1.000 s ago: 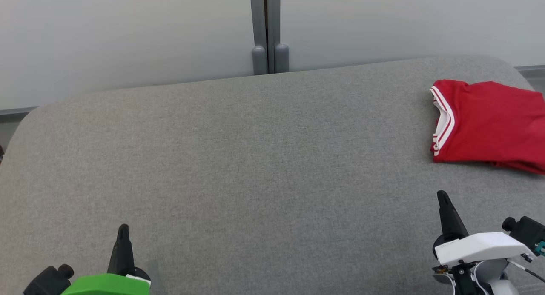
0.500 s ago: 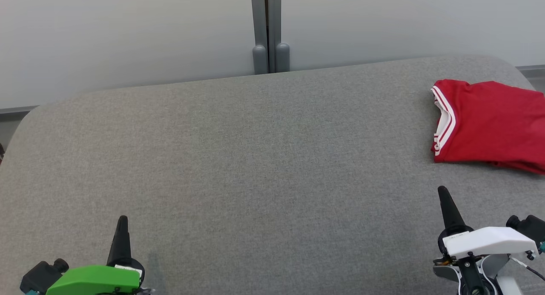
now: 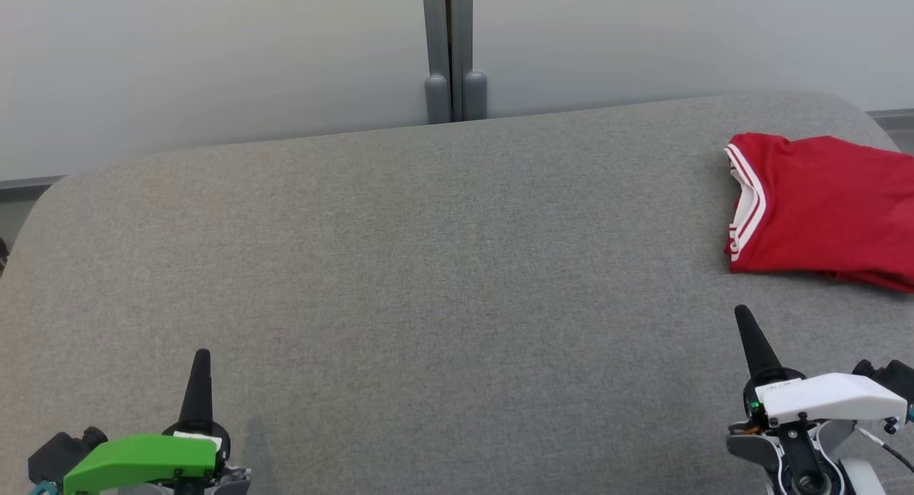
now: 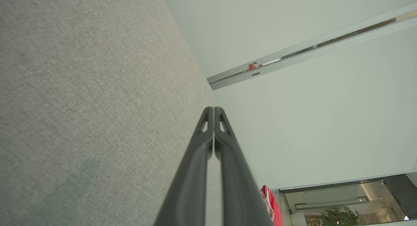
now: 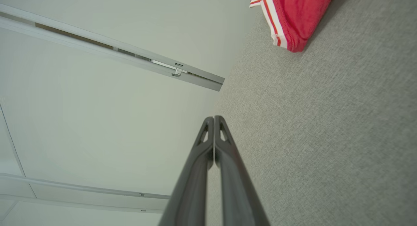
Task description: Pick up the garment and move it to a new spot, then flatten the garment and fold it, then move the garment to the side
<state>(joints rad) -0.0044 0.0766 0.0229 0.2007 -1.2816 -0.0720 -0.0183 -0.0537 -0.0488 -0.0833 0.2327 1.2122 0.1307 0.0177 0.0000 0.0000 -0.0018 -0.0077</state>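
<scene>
The folded red garment (image 3: 821,206) lies flat at the far right of the grey bench (image 3: 428,266), close to its rounded far-right corner. Its long axis runs left to right, its white-striped trim (image 3: 744,198) faces the robot's left, toward the middle of the bench, and its right end is cut off by the border of the head view. The left tool (image 3: 201,359), under a green cover, has its two dark fingers pressed together and holds nothing. The right tool (image 3: 742,316), under a white cover, is likewise closed on nothing, its tip near the garment's near edge but apart from it. Compared with a second ago, both tool tips stand a little higher in the head view, while the garment lies as it did. A broad stretch of grey fabric runs from the striped trim to the bench's rounded left corner. The far edge meets a pale wall (image 3: 214,52) with a grey post (image 3: 450,52) at its middle.
</scene>
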